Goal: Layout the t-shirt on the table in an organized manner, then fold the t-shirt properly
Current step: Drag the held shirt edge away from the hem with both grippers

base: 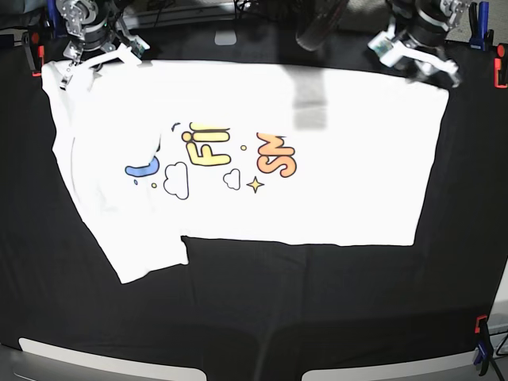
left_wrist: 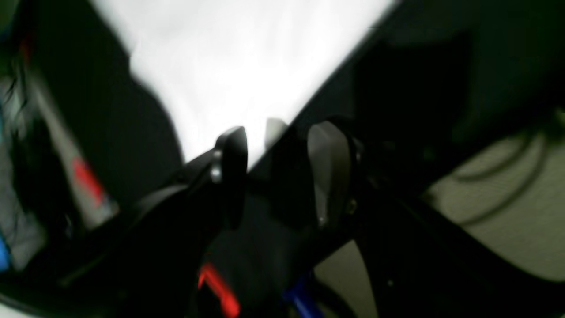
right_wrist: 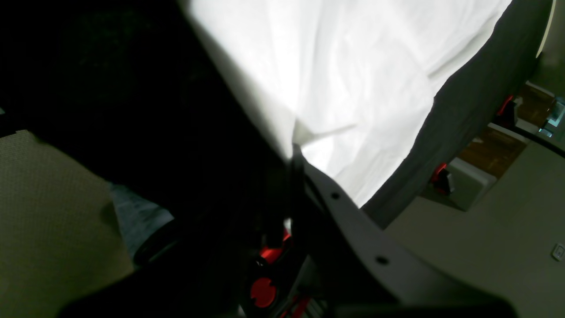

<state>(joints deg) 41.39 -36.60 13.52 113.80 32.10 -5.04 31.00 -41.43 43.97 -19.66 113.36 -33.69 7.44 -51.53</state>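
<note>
The white t-shirt [base: 317, 198] lies spread print-up on the black table [base: 278, 317], with one sleeve lying out at the near left. My right gripper [base: 91, 59] is at the shirt's far left corner. In the right wrist view it [right_wrist: 295, 152] is shut on a pinch of the shirt's edge [right_wrist: 353, 66]. My left gripper [base: 421, 62] hovers at the shirt's far right corner. In the blurred left wrist view its fingers [left_wrist: 231, 172] stand apart, and the gripper [left_wrist: 280, 172] is open with the white cloth [left_wrist: 238, 66] just beyond it.
Red clips [base: 35, 48] [base: 500, 75] [base: 479, 325] and a blue clip [base: 476, 361] sit at the table's edges. The far edge runs just behind both arms. Beige floor [right_wrist: 485, 229] shows past the table in the right wrist view.
</note>
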